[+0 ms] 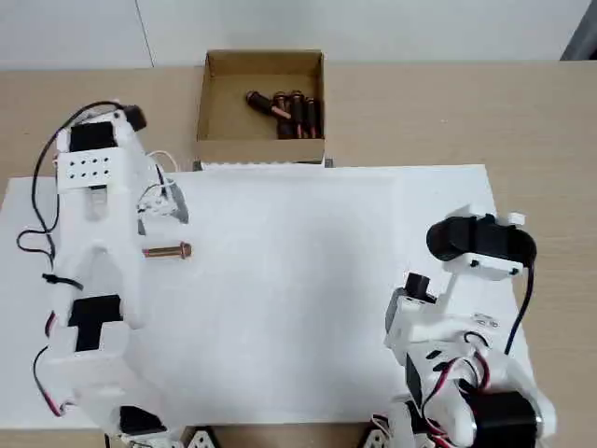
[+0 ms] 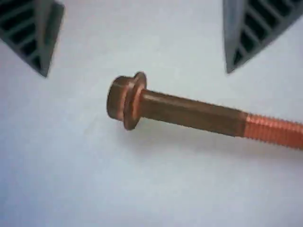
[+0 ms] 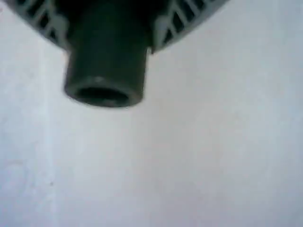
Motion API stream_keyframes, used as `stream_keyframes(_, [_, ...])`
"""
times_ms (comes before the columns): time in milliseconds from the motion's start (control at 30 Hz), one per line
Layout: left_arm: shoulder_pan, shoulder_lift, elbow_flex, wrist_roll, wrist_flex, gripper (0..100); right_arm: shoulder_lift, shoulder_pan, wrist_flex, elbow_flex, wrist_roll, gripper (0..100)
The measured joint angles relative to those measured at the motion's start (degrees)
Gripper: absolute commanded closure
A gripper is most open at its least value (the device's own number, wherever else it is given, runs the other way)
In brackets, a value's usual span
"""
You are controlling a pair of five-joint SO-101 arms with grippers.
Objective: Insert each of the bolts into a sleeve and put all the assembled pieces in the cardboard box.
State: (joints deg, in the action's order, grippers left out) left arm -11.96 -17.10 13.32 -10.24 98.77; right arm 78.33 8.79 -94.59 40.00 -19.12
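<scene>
Left tool (image 2: 136, 61) is hanging jaws apart over the bolt (image 2: 189, 112), gripping nothing. The bolt is lying flat on the white sheet (image 1: 308, 308) on the worktop (image 1: 522, 112). Right tool (image 3: 110, 23) is clamping a dark sleeve (image 3: 105, 71), bore facing out. Cardboard box (image 1: 261, 149) is holding several assembled pieces (image 1: 289, 112).

Risks I'm seeing:
- Bolt probably rolling off if one finger touches first.
- Gripping on the threads is leaving little shank free.
- Tilted grip is likely jamming the tip on the sleeve rim.
</scene>
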Motion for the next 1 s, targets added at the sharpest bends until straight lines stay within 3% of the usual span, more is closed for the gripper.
stream_keyframes(300, [-1.1, 0.0, 0.0, 34.5, 0.0, 77, 0.0, 0.0, 0.0, 0.0, 0.0, 99.6])
stream_keyframes(567, [-2.0, 0.0, 0.0, 59.8, 0.0, 77, 0.0, 0.0, 0.0, 0.0, 0.0, 99.5])
stream_keyframes(767, [-2.0, 0.0, 0.0, 71.5, 0.0, 77, -0.1, 0.0, 0.0, 0.0, 0.0, 99.5])
stream_keyframes(1000, [-1.2, 0.0, 0.0, 78.4, 0.0, 77, -0.2, 0.0, 0.0, 0.0, 0.0, 99.5])
